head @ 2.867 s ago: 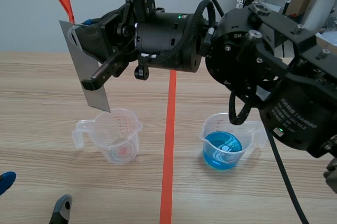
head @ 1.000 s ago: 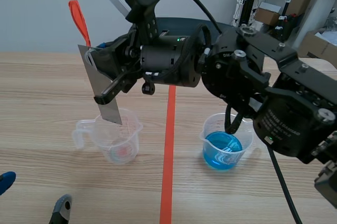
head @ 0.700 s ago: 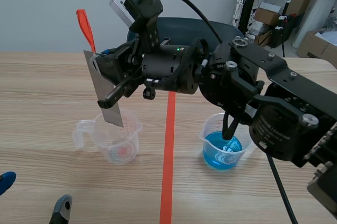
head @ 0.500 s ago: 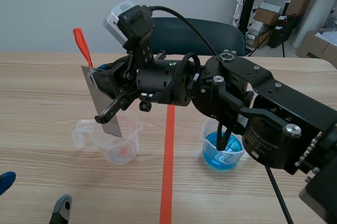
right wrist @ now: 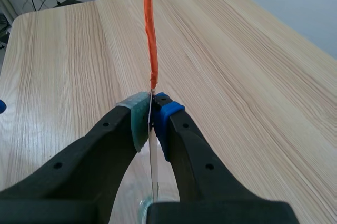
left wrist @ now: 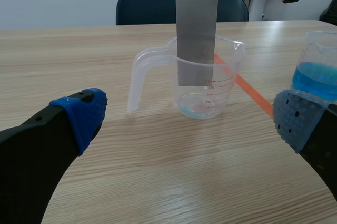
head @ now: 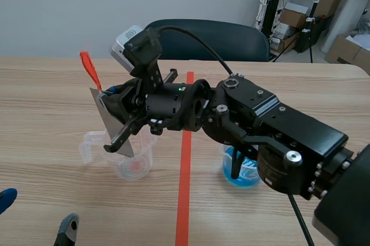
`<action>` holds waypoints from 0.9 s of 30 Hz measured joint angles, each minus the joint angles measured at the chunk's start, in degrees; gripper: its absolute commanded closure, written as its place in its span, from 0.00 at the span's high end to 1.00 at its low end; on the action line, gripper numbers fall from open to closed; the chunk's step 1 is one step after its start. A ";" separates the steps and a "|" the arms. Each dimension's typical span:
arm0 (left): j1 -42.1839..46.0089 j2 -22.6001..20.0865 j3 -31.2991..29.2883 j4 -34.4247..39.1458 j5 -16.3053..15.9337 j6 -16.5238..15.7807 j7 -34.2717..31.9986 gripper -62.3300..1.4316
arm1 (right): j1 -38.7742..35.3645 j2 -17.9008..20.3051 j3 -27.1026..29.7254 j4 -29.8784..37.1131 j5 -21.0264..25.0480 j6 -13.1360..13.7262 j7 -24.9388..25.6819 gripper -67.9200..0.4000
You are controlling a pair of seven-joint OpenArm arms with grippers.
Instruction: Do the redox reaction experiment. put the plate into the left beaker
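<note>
Right arm comes in from 3 o'clock and reaches across the orange-red tape line (head: pixel 184 199) to the left side of the table (head: pixel 46 84).

Right gripper (right wrist: pixel 151 109): pads pinched tight on the thin grey plate (left wrist: pixel 196 34), clamped near its upper end. Seen from the right wrist, the plate is edge-on between the two pads. An orange strip (head: pixel 88 68) runs off the plate's top corner toward 11 o'clock.

Plate hangs over the left beaker (head: pixel 134 162) – tilted in the scene view, near upright from the left wrist. Its lower edge sits below the rim, inside the mouth, and shows through the clear wall. It is short of the bottom (whether it touches the wall I cannot tell).

Left beaker: clear, with printed graduations and its handle at 9 o'clock. It stands at 9 o'clock of the tape line.

Right beaker (head: pixel 245 172) holds blue liquid and stands at 3 o'clock of the tape line, partly hidden behind the right arm.

Left gripper (left wrist: pixel 189 121): fingers spread wide – nothing between them. It is low over the table at about 7 o'clock of the left beaker, well apart from it.

A dark chair (head: pixel 231 37) stands beyond the table at 12 o'clock.
</note>
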 measured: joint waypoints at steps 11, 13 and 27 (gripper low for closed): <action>0.00 0.00 0.00 0.00 0.00 -0.02 0.00 1.00 | 0.00 -2.01 0.00 -4.52 -4.31 -0.02 3.56 0.01; 0.00 0.00 0.00 0.00 0.00 -0.02 0.00 1.00 | 0.00 -2.47 0.00 -6.01 -4.76 -0.02 4.28 0.01; 0.00 -0.02 0.00 0.00 0.00 -0.02 0.00 1.00 | 0.33 -3.74 0.00 -7.98 -7.10 -0.02 5.68 0.02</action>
